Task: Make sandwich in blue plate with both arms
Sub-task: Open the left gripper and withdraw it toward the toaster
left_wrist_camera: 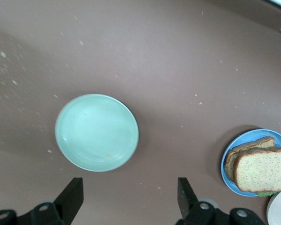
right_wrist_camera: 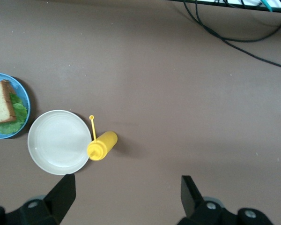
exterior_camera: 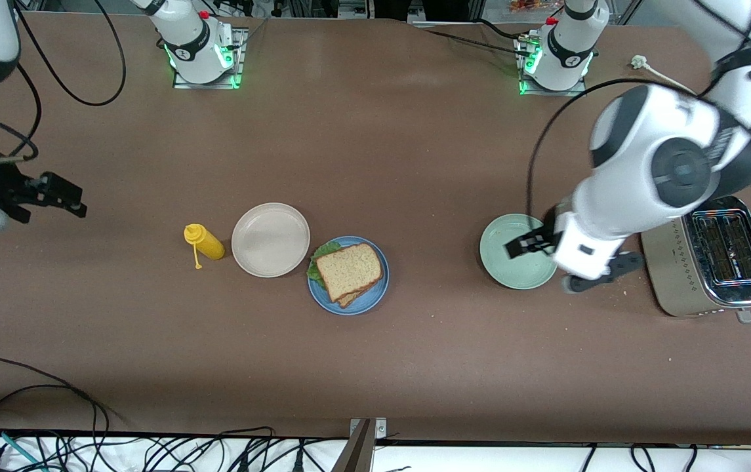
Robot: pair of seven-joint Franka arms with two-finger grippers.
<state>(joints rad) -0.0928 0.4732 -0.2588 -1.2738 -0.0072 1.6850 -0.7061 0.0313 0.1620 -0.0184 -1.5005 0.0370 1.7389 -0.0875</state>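
Note:
The sandwich (exterior_camera: 349,270) lies on the blue plate (exterior_camera: 375,295) near the table's middle: two brown toast slices stacked, with green lettuce (exterior_camera: 321,253) sticking out at one edge. It also shows in the left wrist view (left_wrist_camera: 262,168) on the blue plate (left_wrist_camera: 226,174), and in the right wrist view (right_wrist_camera: 0,103). My left gripper (exterior_camera: 572,261) is open and empty, up over the table beside the mint-green plate (exterior_camera: 513,255); its wrist view (left_wrist_camera: 130,183) shows bare table between the fingers. My right gripper (exterior_camera: 68,198) is open and empty, held high at the right arm's end of the table (right_wrist_camera: 127,180).
A cream plate (exterior_camera: 270,239) sits beside the blue plate, toward the right arm's end. A yellow squeeze bottle (exterior_camera: 203,242) lies beside the cream plate. A steel toaster (exterior_camera: 710,259) stands at the left arm's end. Cables run along the table's edge nearest the front camera.

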